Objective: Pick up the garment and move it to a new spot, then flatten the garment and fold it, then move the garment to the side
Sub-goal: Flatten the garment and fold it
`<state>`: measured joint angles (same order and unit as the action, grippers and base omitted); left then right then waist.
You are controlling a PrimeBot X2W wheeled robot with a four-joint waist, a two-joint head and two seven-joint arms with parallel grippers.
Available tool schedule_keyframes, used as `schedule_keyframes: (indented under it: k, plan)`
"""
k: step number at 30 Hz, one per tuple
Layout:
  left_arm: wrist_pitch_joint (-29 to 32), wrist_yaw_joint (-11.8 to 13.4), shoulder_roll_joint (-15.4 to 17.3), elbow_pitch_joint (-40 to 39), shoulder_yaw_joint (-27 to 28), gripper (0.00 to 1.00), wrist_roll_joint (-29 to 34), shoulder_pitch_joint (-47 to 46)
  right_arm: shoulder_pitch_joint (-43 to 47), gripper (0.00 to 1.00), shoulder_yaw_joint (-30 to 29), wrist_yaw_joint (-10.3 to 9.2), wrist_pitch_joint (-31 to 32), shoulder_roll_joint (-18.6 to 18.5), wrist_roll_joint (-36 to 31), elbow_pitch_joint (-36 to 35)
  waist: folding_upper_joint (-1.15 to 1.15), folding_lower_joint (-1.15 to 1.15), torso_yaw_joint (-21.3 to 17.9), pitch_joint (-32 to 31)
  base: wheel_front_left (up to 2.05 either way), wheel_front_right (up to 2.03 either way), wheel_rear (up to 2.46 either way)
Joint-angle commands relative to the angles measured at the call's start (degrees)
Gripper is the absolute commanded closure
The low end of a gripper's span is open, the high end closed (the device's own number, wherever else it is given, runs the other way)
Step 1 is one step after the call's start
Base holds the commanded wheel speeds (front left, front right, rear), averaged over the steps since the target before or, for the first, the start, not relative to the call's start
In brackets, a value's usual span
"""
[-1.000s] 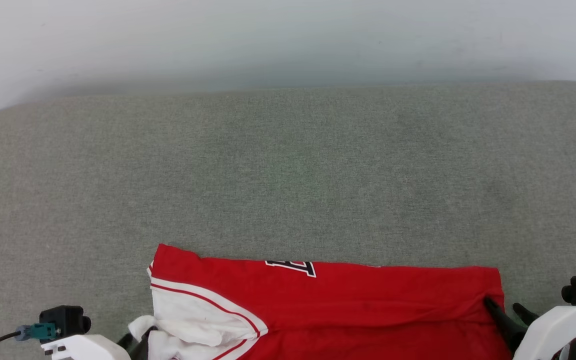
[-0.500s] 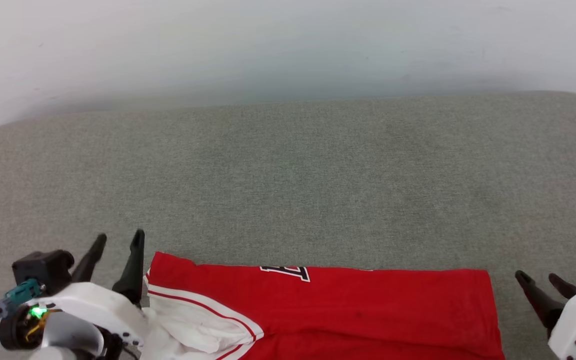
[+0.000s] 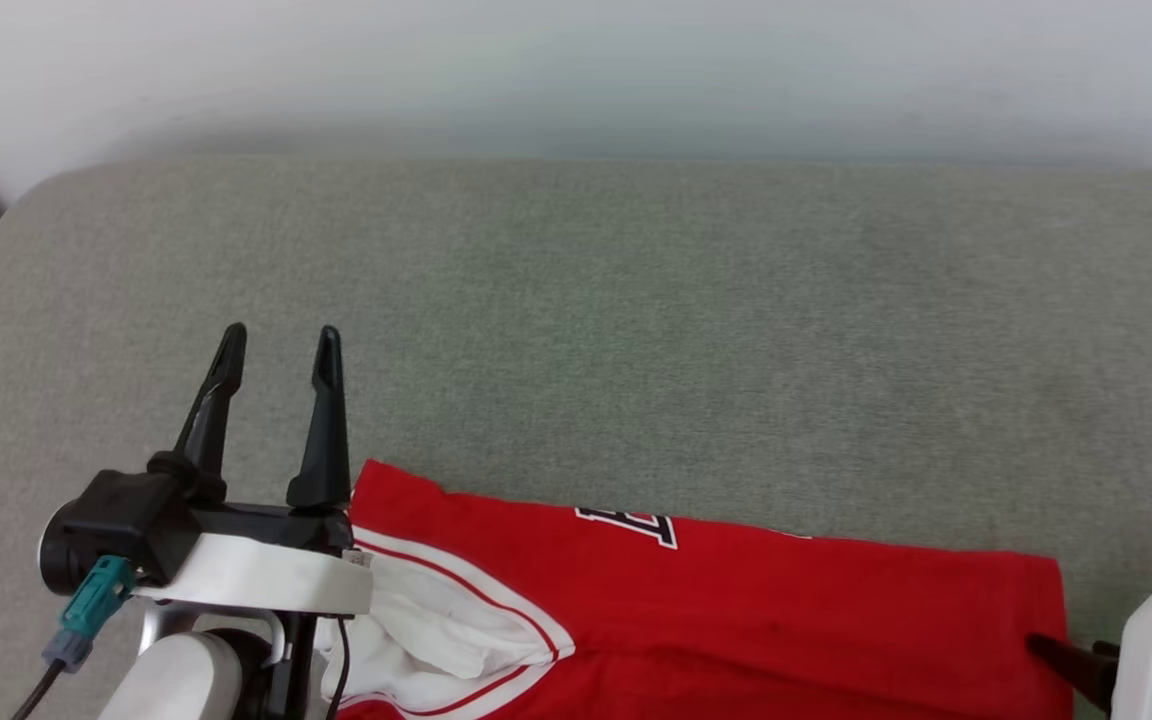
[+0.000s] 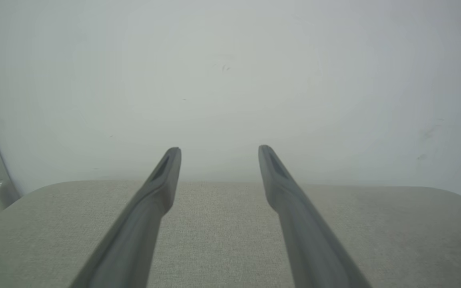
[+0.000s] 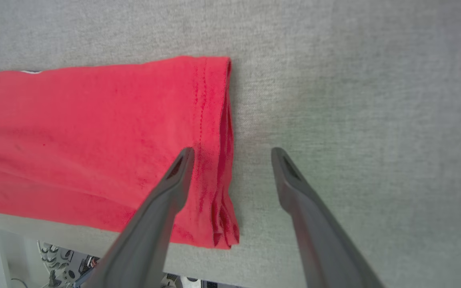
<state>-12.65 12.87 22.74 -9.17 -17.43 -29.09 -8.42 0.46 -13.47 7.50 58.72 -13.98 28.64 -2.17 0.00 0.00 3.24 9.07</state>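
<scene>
Red shirt (image 3: 786, 610) lies folded into a long flat band along the near edge of a grey cushion (image 3: 636, 300), running left to right in the head view, with a pale wall (image 3: 576, 70) behind the cushion.

At the far left, the left gripper (image 3: 281, 332) is raised above the cushion just beside the shirt's left end. Its two dark fingers are spread apart with nothing between them. A teal plug (image 3: 96, 590) with a dark cable sits on its wrist. The left wrist view shows this gripper (image 4: 219, 149) empty and pointing over the bare cushion (image 4: 374, 224) towards the wall (image 4: 230, 80).

Next comes the shirt's white sleeve (image 3: 436, 630), edged with red and white stripes and slightly bunched. Further right, part of some black-and-white lettering (image 3: 631, 522) peeks out at the far fold.

The shirt's right end is its stitched hem (image 5: 214, 120), several layers stacked. In the right wrist view the right gripper (image 5: 233, 150) is spread wide and grasps nothing. One finger is over the red shirt (image 5: 94, 140) by the hem and the other is over bare cushion (image 5: 354, 100). Whether that finger touches the cloth I cannot tell. In the head view this gripper (image 3: 1066, 648) shows at the lower right corner.
</scene>
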Motion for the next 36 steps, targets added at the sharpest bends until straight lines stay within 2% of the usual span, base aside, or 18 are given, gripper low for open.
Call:
schedule_keyframes:
  k: [1,7,8,9,10,11,13,16,23,32,36]
  plan:
    - [-0.2,0.6,-0.4,-0.7,-0.5,0.00,0.9,-1.0,-0.5,0.00,0.2,-0.02,0.4,0.9,-0.4,0.9,0.00,0.00,2.0,1.9,0.00,0.00,0.00]
    - [0.1,1.2,-0.9,-1.7,-1.8,0.00,2.0,-1.3,-0.9,0.00,2.0,-0.02,1.0,3.4,0.2,6.8,0.00,0.00,3.4,3.4,0.00,0.00,0.00]
    - [0.0,1.1,-0.9,-1.6,-2.0,0.00,2.1,-1.1,-0.9,0.16,2.4,-0.02,1.1,4.0,0.5,7.8,0.00,0.00,3.5,3.4,0.00,0.00,0.00]
    - [0.2,1.2,-0.9,-1.4,-2.1,0.00,2.2,-0.8,-0.8,0.62,2.7,-0.02,1.3,4.4,0.8,8.4,0.00,0.00,3.5,3.3,0.00,0.00,0.00]
    - [0.2,1.2,-0.9,-1.4,-2.1,0.00,2.2,-0.8,-0.8,0.62,2.7,-0.02,1.3,4.4,0.8,8.4,0.00,0.00,3.5,3.3,0.00,0.00,0.00]
    - [0.0,1.3,-0.9,-1.4,-2.1,0.00,2.1,-0.6,-0.8,0.98,3.0,-0.01,1.1,4.5,0.8,8.9,0.00,0.00,3.5,3.2,0.00,0.00,0.00]
    - [0.2,1.4,-0.7,-1.0,-2.2,0.00,2.1,-0.1,-1.0,1.00,3.4,-0.01,0.9,4.3,1.0,8.9,0.00,0.00,3.4,2.8,0.00,0.00,0.00]
    - [0.9,2.2,0.3,-0.5,-2.4,0.00,2.5,1.9,-1.7,1.00,3.7,-0.02,-0.3,1.5,0.7,6.2,0.00,0.00,2.1,0.7,0.00,0.00,0.00]
    - [1.7,3.2,0.9,-0.6,-2.6,0.00,2.4,4.6,-3.3,1.00,2.3,-0.02,-0.2,-1.2,0.4,3.6,0.00,0.00,-0.3,-2.2,0.00,0.00,0.00]
    - [2.0,3.6,0.7,-1.0,-3.3,0.00,2.2,5.5,-5.3,1.00,-9.6,-0.02,0.7,-3.7,-2.4,4.7,0.00,0.00,-2.6,-3.2,0.00,0.00,0.00]
    - [1.7,3.7,0.7,-1.0,-3.3,0.00,2.2,5.5,-5.9,1.00,-14.4,-0.02,2.4,-2.5,-3.1,4.7,0.00,0.00,-3.3,-3.1,0.00,0.00,0.00]
